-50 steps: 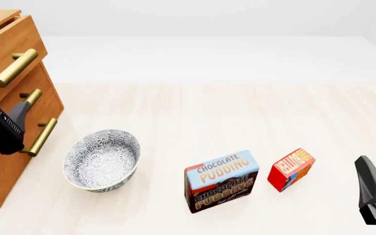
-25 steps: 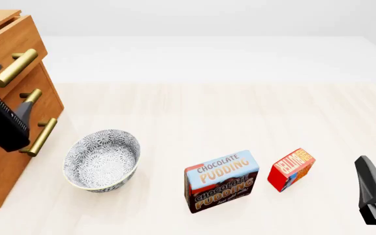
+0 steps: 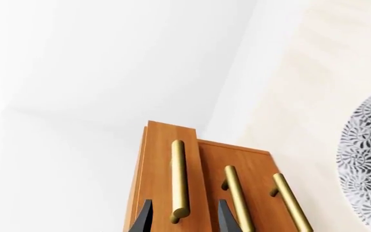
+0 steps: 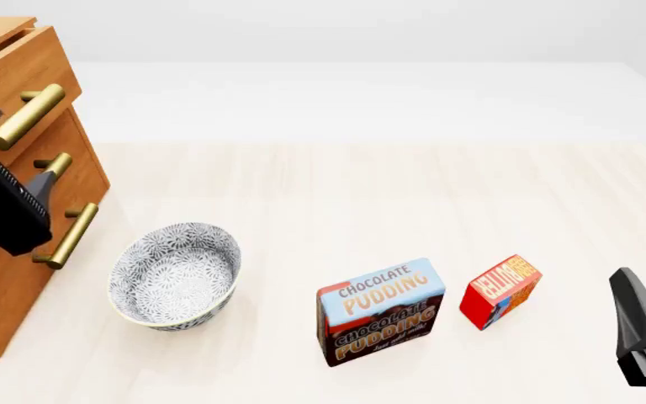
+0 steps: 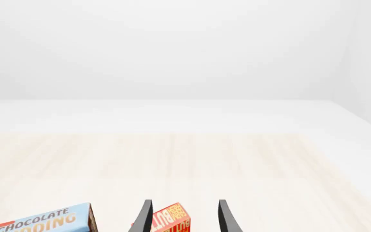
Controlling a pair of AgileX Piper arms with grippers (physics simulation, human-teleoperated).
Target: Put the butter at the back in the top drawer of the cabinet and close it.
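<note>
So the whole thing right now hinges on my left gripper (image 3: 181, 218) and the handle (image 3: 178, 180) of the top drawer (image 3: 162, 174); in my left wrist view the brass bar runs straight out along my reach, its near end sitting right between my two fingertips (image 3: 143, 217), one tip on each side; fingers are spread apart, nothing gripped, and I can't tell if either pad is touching the bar yet; I'd guess I need to ease in a bit more before squeezing, then pull the drawer out of the cabinet (image 4: 14, 210).

From the front view the top drawer looks shut or nearly so; hard to call from that angle.

The butter (image 4: 500, 291) is well away from the cabinet, past the patterned bowl (image 4: 175, 273) and just beyond the chocolate pudding box (image 4: 380, 310), standing on the table (image 4: 390, 185); it's tipped so its lettering runs up its long side; my right gripper (image 5: 181, 217) is by far the nearer one to it, fingers parted and empty, and in the right wrist view the butter sits between them, just ahead; so cabinet for the left hand, butter for the right, I reckon.
</note>
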